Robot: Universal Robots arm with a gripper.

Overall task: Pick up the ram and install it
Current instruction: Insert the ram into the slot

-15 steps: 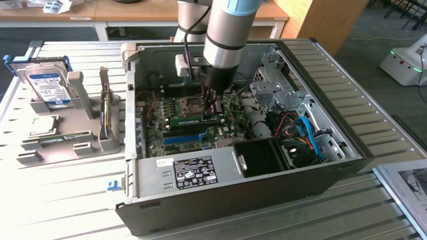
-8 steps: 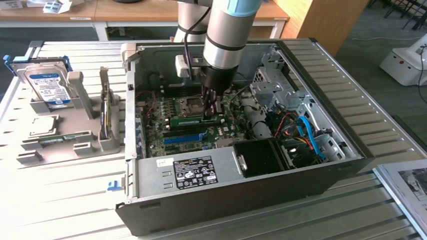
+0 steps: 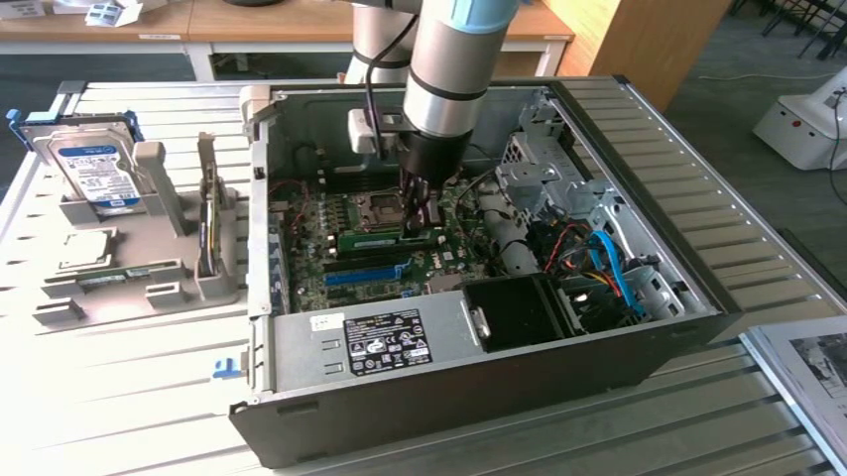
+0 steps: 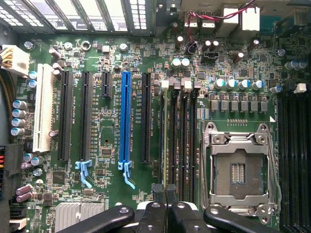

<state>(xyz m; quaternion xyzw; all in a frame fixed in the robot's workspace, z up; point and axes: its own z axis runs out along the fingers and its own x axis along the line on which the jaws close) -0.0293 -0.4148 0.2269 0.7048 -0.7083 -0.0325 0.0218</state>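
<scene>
our claw looks pinched shut on one end of the ram, edge-down over the memory slots at the exterior view's centre; gripped off-centre, we fear it could tilt and jam when pressed.

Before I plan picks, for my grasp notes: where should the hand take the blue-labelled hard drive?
By its free upper half, coming from above: the hard drive stands on edge, leaning back in the grey stand, which hides its lower edge. Pinching across the thin thickness, label to back, looks safest.
</scene>
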